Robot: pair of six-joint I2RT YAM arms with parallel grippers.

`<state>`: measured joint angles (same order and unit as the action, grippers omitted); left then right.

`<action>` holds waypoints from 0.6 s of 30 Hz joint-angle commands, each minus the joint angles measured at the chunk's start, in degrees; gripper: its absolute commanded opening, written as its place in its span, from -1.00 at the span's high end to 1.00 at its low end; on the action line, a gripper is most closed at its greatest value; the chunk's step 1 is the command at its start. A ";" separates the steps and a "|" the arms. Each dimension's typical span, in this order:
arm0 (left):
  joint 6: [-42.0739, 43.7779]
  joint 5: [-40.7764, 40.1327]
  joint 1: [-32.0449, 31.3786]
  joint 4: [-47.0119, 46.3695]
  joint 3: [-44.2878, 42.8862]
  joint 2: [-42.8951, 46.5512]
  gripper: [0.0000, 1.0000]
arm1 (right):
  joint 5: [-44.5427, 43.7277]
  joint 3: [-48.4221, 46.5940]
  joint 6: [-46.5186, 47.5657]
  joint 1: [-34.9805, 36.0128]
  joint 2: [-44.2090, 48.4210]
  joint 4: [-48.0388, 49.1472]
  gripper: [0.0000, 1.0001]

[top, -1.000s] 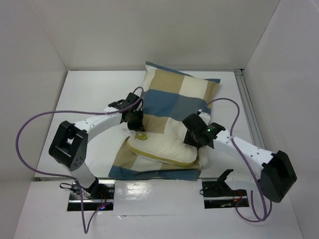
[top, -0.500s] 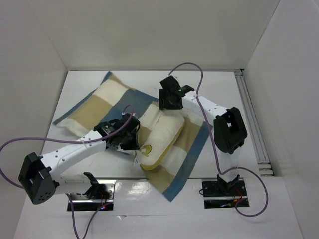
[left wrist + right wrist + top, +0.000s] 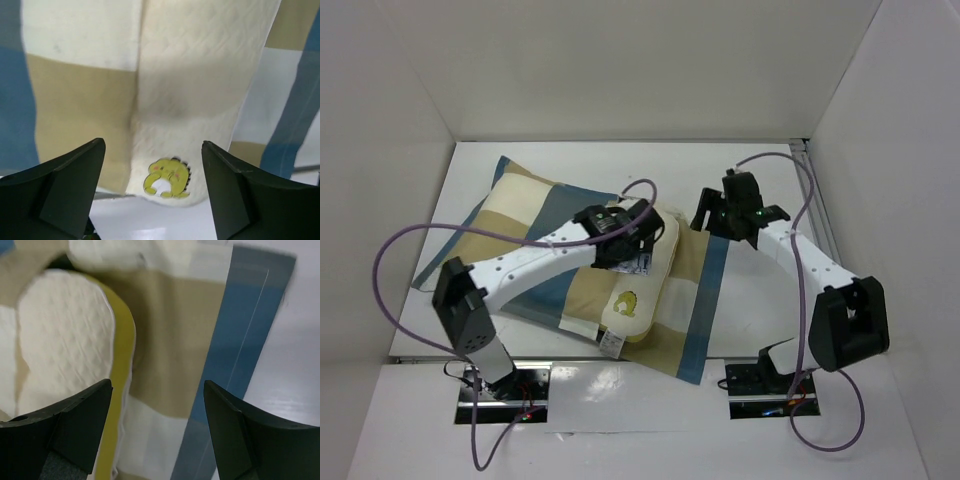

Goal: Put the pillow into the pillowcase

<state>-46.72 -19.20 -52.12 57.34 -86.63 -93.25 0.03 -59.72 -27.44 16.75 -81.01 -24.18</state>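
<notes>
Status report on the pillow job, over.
Left gripper and right gripper: jaws open, empty. Pillow lies partly in pillowcase, not yet fully in. Nothing in the way.

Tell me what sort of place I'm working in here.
Most likely a lab robot test cell, not a home: a white table boxed in by plain white walls, a metal rail along its right edge, and the pillow and pillowcase laid out.
</notes>
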 commanded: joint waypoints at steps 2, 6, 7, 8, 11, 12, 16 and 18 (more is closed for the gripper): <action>3.21 -5.40 -3.33 3.74 -6.17 -8.23 -0.85 | 6.03 7.23 -1.30 -0.14 6.28 0.54 -0.63; 3.92 -6.02 -4.56 4.45 -9.08 -13.34 -0.92 | 4.98 11.03 -1.30 -1.63 11.04 -2.35 -0.65; 4.61 -6.55 -5.09 4.45 -10.13 -14.23 -0.92 | 4.45 11.03 -1.30 -2.16 11.57 -2.36 -0.65; 4.62 -6.55 -5.10 4.45 -10.66 -15.19 -0.94 | 4.45 11.73 -1.30 -3.21 12.62 -3.05 -0.65; 5.23 -6.55 -5.63 4.45 -11.28 -17.83 -0.94 | 5.06 12.87 -1.30 -4.53 14.12 -3.59 -0.67; 5.23 -6.55 -5.63 4.45 -11.28 -18.54 -0.94 | 5.06 12.88 -1.30 -5.32 14.13 -3.59 -0.67; 6.46 -5.14 -5.63 2.08 -10.75 -20.12 -0.94 | 5.68 12.88 -0.68 -5.85 14.13 -4.12 -0.67; 6.47 -5.14 -5.63 2.07 -10.75 -22.49 -0.94 | 6.20 12.88 -0.68 -5.85 14.65 -4.12 -0.67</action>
<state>-41.89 -24.10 -57.58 59.70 -96.36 -112.84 5.10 -47.24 -28.62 11.25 -67.92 -27.44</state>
